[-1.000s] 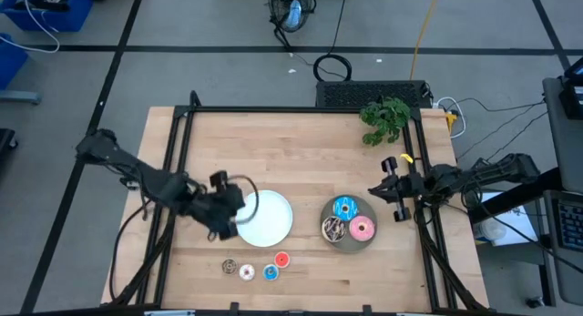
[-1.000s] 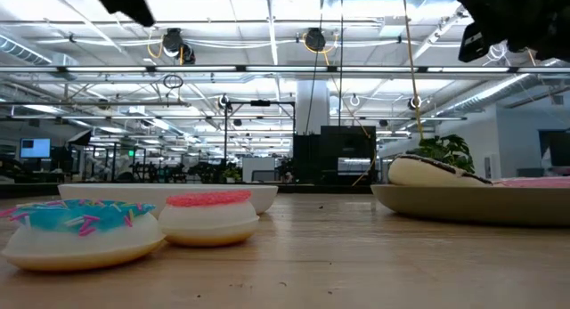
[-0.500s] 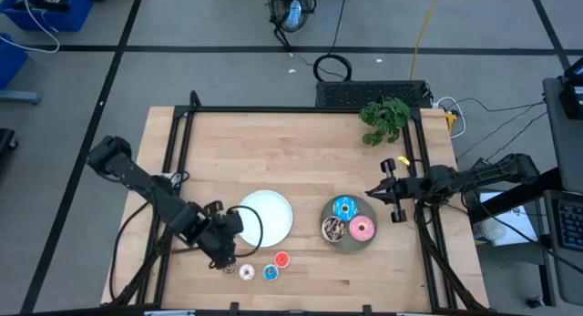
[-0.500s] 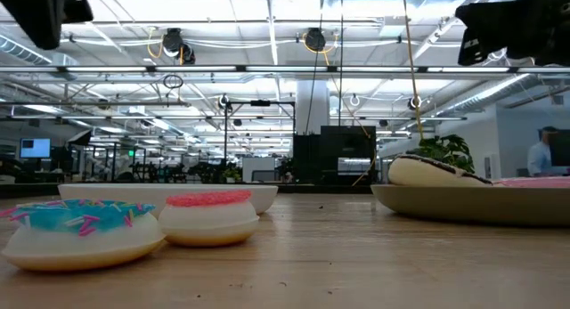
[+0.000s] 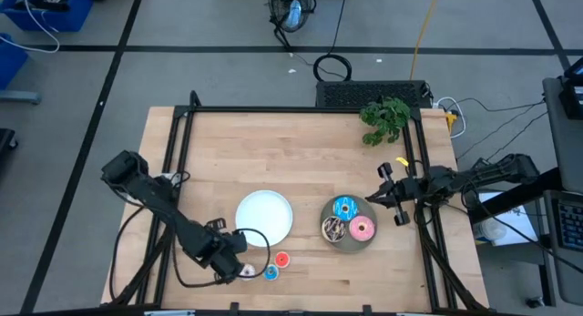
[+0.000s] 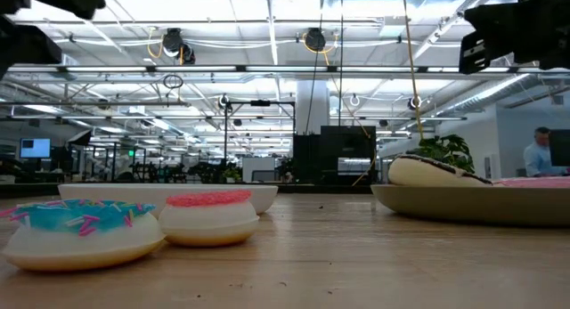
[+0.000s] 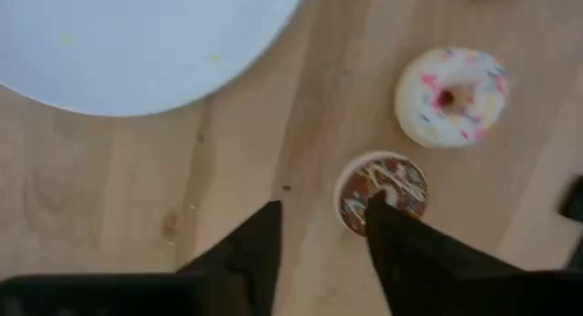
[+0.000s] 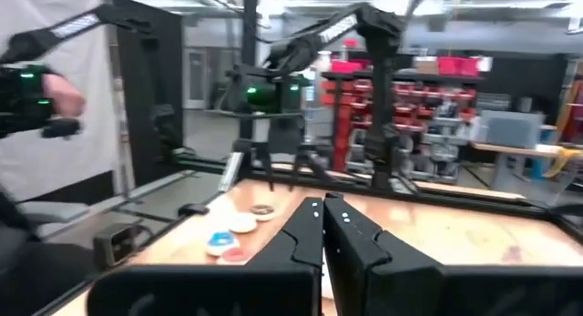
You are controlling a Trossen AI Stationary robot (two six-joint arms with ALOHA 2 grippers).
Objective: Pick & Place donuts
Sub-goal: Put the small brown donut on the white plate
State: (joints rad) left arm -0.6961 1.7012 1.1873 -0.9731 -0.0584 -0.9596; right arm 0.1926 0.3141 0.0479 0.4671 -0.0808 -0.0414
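My left gripper (image 5: 231, 262) (image 7: 323, 205) stands open, pointing down over the tiny brown donut (image 7: 383, 188) near the table's near edge. The tiny white donut (image 7: 453, 96) (image 5: 247, 272), the blue one (image 5: 271, 273) and the red one (image 5: 281, 259) lie beside it on the wood. The white plate (image 5: 265, 216) (image 7: 137, 34) is just beyond them. A grey plate (image 5: 349, 243) carries the larger blue (image 5: 344, 208), pink (image 5: 363, 229) and dark (image 5: 334, 229) donuts. My right gripper (image 5: 372, 199) (image 8: 323, 207) hangs shut by the table's right side. My left gripper points down with one fingertip (image 7: 375, 207) showing in front of the brown donut's rim (image 7: 351, 199) and the other fingertip over bare wood. I cannot tell whether that fingertip touches the donut, which lies flat on the table.
A green plant (image 5: 385, 118) sits at the far right corner. Black frame rails (image 5: 173, 170) run along the table's sides. In the low view the blue (image 6: 85, 229) and red (image 6: 209, 215) tiny donuts stand close in front. A person (image 6: 539, 153) shows in the room beyond.
My left gripper has swung from the white plate's left rim toward the table's near edge and down, ending over the brown donut. The donuts and plates lie as before.
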